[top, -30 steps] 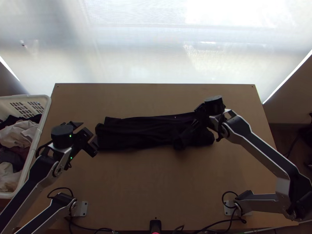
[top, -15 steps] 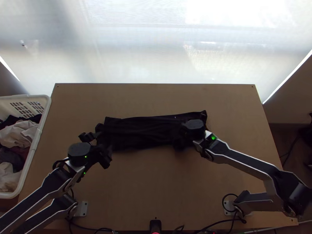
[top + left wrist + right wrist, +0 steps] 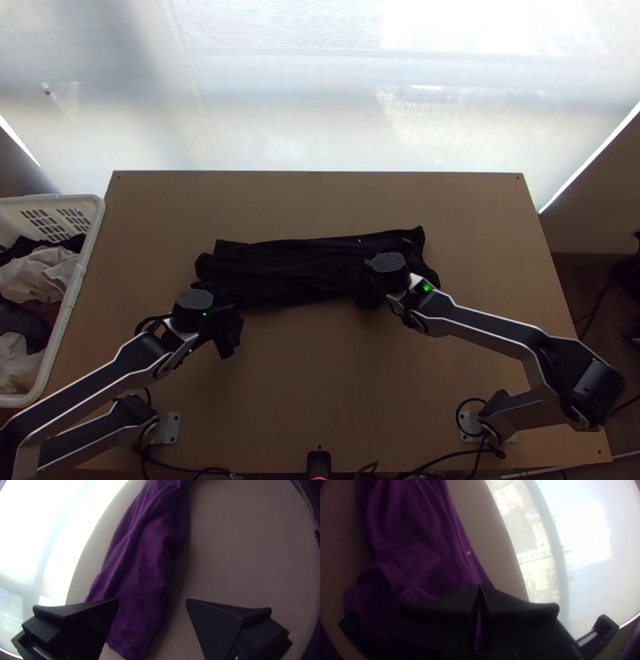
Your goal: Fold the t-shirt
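The t-shirt [image 3: 288,268] lies in a long, wrinkled strip across the tabletop [image 3: 320,376], nearer the far edge than the near edge and well apart from the left and right edges. Its long sides run roughly along the far edge, and the cloth is rumpled near its right end, where a loose fold bulges on the side facing the near edge. The left gripper [image 3: 226,316] is at the strip's left end, on the side facing the near edge, with its 2 fingers wide apart and nothing held. The right gripper [image 3: 370,274] is over the right part of the shirt, its 2 fingertips meeting; whether they touch the cloth below, I cannot tell. A white basket [image 3: 94,238] of clothes [image 3: 36,276] stands beside the left edge, and 1 small black device [image 3: 319,462] sits at the middle of the near edge.
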Controlling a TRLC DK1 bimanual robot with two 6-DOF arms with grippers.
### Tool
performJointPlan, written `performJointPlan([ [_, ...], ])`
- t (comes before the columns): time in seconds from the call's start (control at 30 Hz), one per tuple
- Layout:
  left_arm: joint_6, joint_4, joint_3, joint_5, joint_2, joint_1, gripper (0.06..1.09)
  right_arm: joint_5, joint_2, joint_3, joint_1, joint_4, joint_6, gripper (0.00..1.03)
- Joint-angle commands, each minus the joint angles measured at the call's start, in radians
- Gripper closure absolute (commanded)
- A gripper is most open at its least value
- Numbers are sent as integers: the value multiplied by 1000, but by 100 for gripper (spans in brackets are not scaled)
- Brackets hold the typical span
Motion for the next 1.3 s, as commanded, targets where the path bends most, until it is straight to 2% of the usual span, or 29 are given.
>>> performJointPlan([
  [0.0, 47, -48, 28, 66, 101, 44, 11, -38, 48, 39, -8, -45, 53, 100],
  [0.17, 130, -138, 89, 126, 181, 120, 11, -50, 81, 50, -9, -47, 57, 100],
  [0.33, 200, -148, 129, 129, 231, 157, 11, -54, 85, 59, -9, -47, 57, 100],
  [0.67, 204, -175, 285, 129, 286, 243, 11, -58, 87, 50, -9, -53, 59, 100],
  [1.13, 185, -195, 218, 129, 274, 177, 11, -66, 107, 57, -20, -53, 79, 100],
  [1.27, 190, -152, 179, 129, 263, 163, 11, -69, 107, 59, -29, -53, 79, 100],
])
